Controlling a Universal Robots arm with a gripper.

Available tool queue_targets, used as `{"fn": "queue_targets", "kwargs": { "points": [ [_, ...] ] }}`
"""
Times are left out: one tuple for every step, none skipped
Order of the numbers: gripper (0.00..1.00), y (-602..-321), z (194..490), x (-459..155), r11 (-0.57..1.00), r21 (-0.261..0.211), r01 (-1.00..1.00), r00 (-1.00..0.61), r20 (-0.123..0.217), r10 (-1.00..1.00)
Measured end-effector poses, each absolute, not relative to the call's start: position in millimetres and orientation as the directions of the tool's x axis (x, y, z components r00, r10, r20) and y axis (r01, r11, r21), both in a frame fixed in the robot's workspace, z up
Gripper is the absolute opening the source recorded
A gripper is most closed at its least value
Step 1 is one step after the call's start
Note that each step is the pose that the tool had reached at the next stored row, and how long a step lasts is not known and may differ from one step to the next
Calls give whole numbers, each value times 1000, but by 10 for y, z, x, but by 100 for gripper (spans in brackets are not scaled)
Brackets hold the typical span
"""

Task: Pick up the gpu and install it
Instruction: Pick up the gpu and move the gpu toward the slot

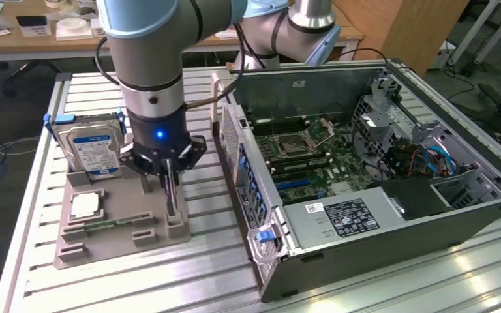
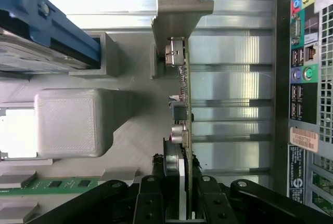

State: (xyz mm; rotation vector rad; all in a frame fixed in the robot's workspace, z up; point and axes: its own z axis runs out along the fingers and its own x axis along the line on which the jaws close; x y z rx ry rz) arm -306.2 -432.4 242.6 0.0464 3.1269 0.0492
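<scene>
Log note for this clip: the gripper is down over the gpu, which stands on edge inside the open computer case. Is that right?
Not quite. The gpu stands on edge in the gray holder tray outside the computer case, not inside it. The gripper is down over it, as noted. The exterior view shows this.

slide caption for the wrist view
The gripper clamps the gpu, standing on edge in the grey tray beside the pc case

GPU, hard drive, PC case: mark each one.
gpu [image 2: 187, 83], wrist view, on the green board's edge.
hard drive [image 1: 94, 151], exterior view, on its blue label.
PC case [image 1: 407, 241], exterior view, on its dark outer wall.
</scene>
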Motion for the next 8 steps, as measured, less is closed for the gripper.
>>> {"fn": "queue_targets", "kwargs": {
  "points": [
    [28,-4324,2457,-3062,999,32,29,-999,-14,30],
    [28,-4324,2489,-3062,999,32,29,-999,-14,30],
    [28,-4324,2522,-3062,999,32,29,-999,-14,30],
    [28,-4324,2556,-3062,999,32,29,-999,-14,30],
    [28,-4324,2590,-3062,999,32,29,-999,-14,30],
    [28,-4324,2626,-3062,999,32,29,-999,-14,30],
    [28,-4324,2661,-3062,999,32,29,-999,-14,30],
    [28,-4324,2696,-3062,999,32,29,-999,-14,30]
  ]
}}
